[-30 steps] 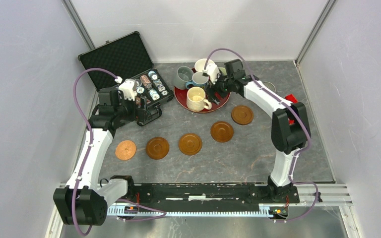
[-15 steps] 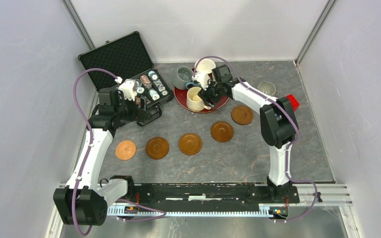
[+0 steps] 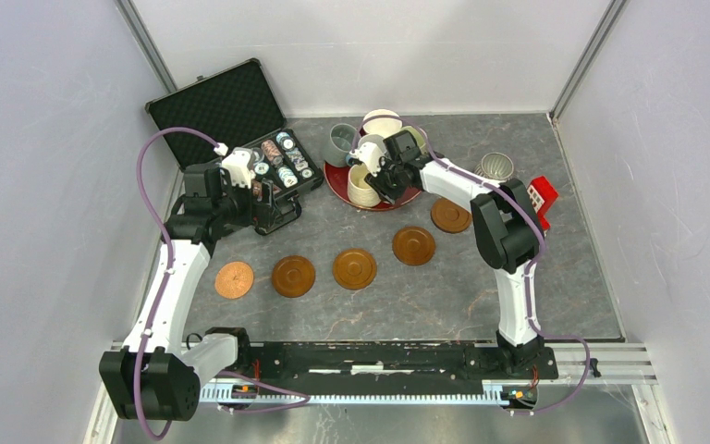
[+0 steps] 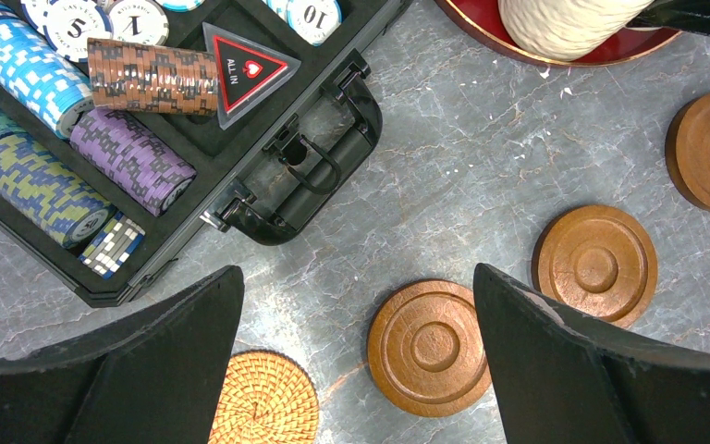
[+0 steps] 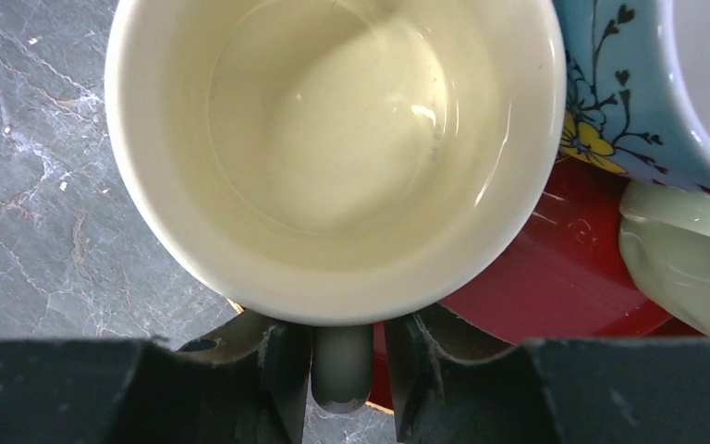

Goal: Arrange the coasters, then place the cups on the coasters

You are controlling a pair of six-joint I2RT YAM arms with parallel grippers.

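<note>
Several round brown coasters lie in a curved row: a lighter one [image 3: 234, 279], then others [image 3: 293, 276], [image 3: 355, 268], [image 3: 414, 245], [image 3: 450, 215]. The cups crowd a red tray [image 3: 337, 192]. At the tray's front stands a cream-yellow mug [image 3: 362, 185] [image 5: 333, 139], with a floral blue mug [image 5: 629, 92] and a pale green one [image 5: 684, 250] beside it. My right gripper [image 3: 381, 178] [image 5: 342, 370] straddles the cream mug's handle; its fingers are narrowed, a thin gap showing on one side. My left gripper [image 3: 273, 211] [image 4: 356, 277] hangs wide open and empty above a woven coaster [image 4: 263, 398] and a wooden one [image 4: 430, 347].
An open black case of poker chips [image 3: 240, 129] [image 4: 102, 139] sits at the back left, next to my left gripper. A metal cup [image 3: 496, 166] and a red object [image 3: 543, 192] stand at the right. Grey walls enclose the table.
My right gripper has come down to the cream mug and narrowed its jaws round the handle. The left arm has stayed still.
</note>
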